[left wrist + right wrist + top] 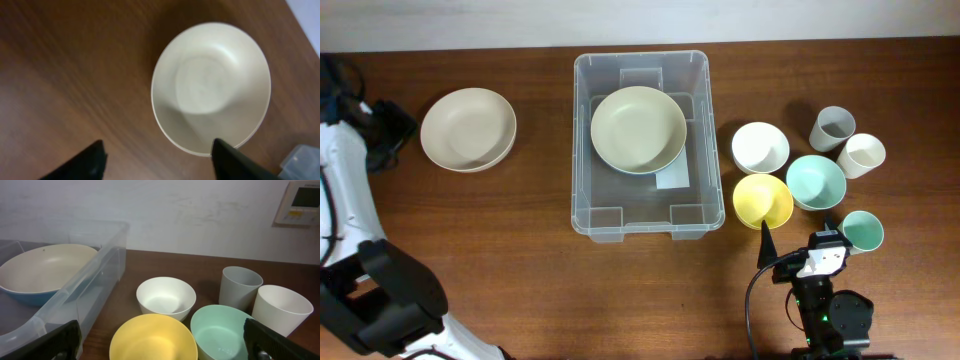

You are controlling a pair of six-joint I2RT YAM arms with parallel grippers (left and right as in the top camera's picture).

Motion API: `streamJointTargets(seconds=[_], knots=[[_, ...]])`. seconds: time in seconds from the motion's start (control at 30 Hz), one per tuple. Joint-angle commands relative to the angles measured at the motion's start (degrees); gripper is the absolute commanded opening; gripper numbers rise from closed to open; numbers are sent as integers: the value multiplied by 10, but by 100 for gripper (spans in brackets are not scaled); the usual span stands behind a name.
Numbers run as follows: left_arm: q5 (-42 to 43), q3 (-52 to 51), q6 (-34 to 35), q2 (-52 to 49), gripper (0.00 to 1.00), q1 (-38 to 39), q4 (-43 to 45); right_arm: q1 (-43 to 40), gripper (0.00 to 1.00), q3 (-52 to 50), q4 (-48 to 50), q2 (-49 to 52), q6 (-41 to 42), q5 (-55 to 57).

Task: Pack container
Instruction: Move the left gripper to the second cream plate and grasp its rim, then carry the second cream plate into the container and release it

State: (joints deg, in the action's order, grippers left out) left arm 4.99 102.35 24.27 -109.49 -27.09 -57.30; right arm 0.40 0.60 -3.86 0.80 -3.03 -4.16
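The container (640, 208), a large clear plastic tub, was seen standing on the brown wooden counter (520, 260) near the middle of the overhead view, with its long sides running away from the robot. A wide pale bowl (638, 129) was seen resting inside it, toward the far end, and a white label (672, 179) was partly covered by that bowl's near edge. In the right wrist view the same bowl (42, 270) was shown with a cream inside and a blue outside, behind the tub's clear wall (95, 287). To the left of the tub and well apart from it, a cream bowl (468, 129) was set on the counter. The left claw (160, 165) was held above the counter just beside that cream bowl (212, 87). Its fingers (92, 162) were spread wide and nothing was gripped between them, though one tip was seen overlapping the bowl's rim. A corner of the tub (302, 161) was caught at the lower right of that view. To the right of the tub, a white bowl (760, 146), a yellow bowl (762, 199) and a mint bowl (815, 181) were grouped closely. A grey cup (834, 127) and a white cup (861, 155) were set upright behind them, and a small teal cup (862, 231) was placed nearest the robot. The right claw (161, 330) was held released, with jaws fully apart and empty, low over the counter and facing the yellow bowl (152, 337).
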Motion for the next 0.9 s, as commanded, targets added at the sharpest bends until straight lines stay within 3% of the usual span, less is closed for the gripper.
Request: streamJointTargets(seconds=[0.0, 0.33, 0.57, 0.87], knots=[[60, -48, -21, -4, 76, -5, 42, 0, 99, -3, -3, -4, 1, 1], [66, -180, -20, -4, 78, 30, 196, 0, 99, -3, -3, -4, 1, 1], [-6, -225, -14, -5, 77, 34, 213, 0, 99, -3, -3, -4, 1, 1], [-7, -259, 6, -49, 75, 34, 255, 0, 99, -3, -3, -4, 1, 1]])
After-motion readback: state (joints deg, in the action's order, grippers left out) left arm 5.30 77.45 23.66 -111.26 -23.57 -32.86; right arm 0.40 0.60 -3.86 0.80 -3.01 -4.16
